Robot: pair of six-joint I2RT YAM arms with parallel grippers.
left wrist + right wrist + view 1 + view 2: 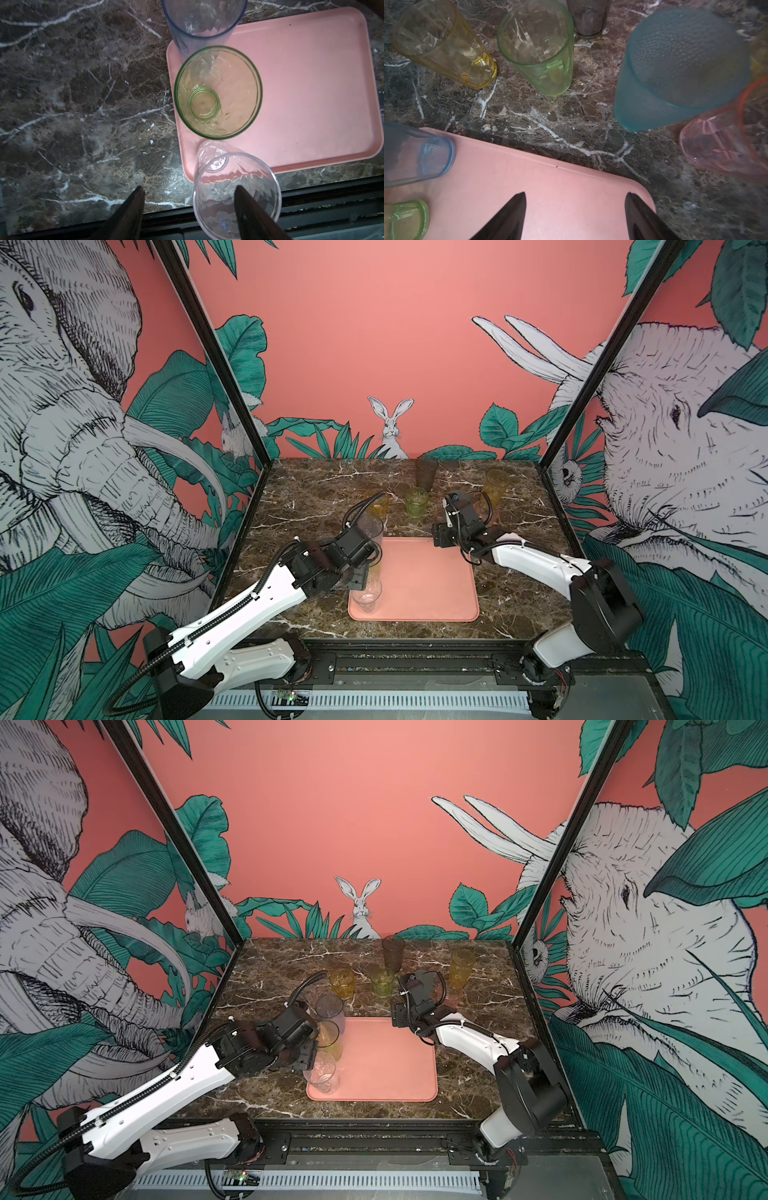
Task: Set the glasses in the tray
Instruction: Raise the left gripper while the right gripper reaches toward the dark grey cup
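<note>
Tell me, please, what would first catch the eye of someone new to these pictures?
Drawn elephants and a rabbit cover the walls. On the marble table, the pink tray holds three glasses along its left edge, with the left gripper open at the clear glass; the other glasses stand behind the tray.

We read no text, label, brand, number or sign in any view: nothing legible on the glasses (218, 91), on the tray (311, 83), or on the marbled surface (83, 83).
</note>
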